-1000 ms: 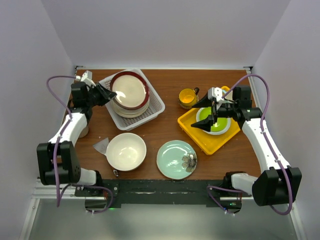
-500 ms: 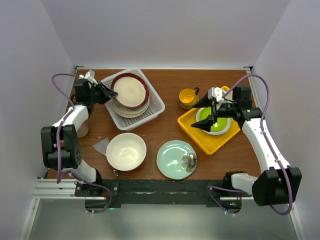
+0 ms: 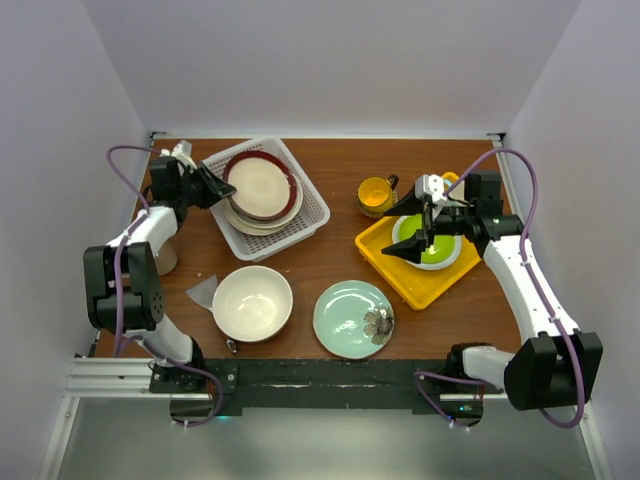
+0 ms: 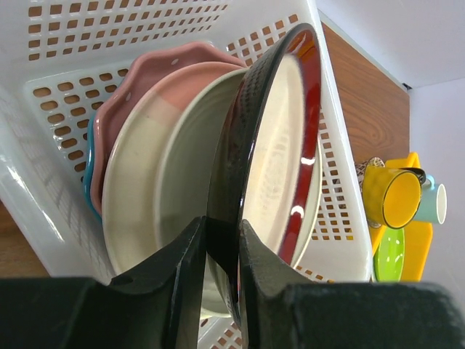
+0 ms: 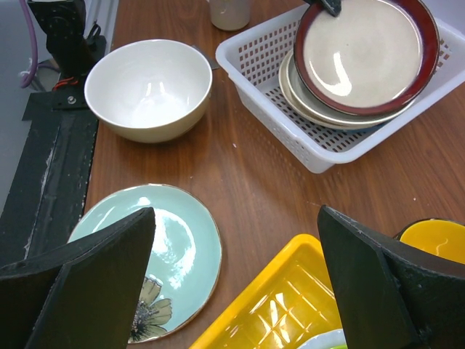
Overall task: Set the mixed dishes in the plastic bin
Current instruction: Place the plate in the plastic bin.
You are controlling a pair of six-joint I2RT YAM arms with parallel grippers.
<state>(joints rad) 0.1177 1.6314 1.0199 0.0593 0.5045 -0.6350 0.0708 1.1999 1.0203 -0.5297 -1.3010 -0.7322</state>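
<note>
No legible txt, labels, brands or nos. in any view.

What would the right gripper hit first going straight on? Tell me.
Most likely the white bin ahead of the right gripper, jaws open; depth is unclear, so it might clear the rim and reach bare table.
</note>
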